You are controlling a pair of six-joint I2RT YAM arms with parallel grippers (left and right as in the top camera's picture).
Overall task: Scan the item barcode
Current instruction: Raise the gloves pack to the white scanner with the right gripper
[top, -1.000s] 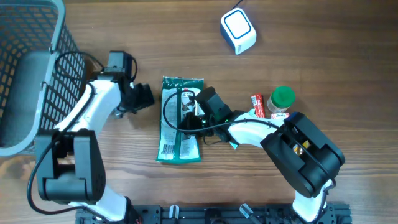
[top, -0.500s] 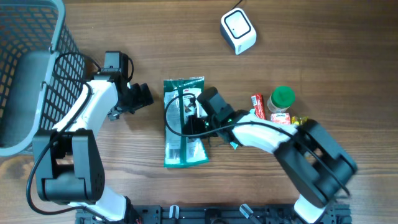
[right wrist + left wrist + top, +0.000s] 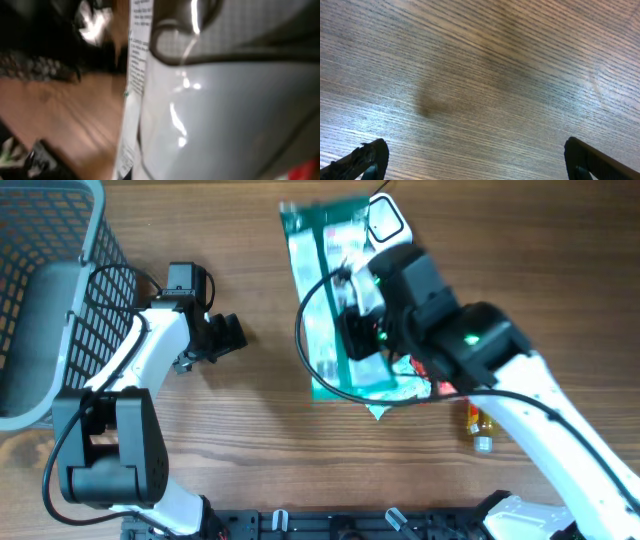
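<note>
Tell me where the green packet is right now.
In the overhead view the green packet is near top centre, gripped by the right hand, its top edge beside the white scanner.

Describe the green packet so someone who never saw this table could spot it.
On the wooden table, start at the grey wire basket on the left and move right to the top middle. The green packet is there: flat, green with white panels, and far larger than the small white box at its top corner.
</note>
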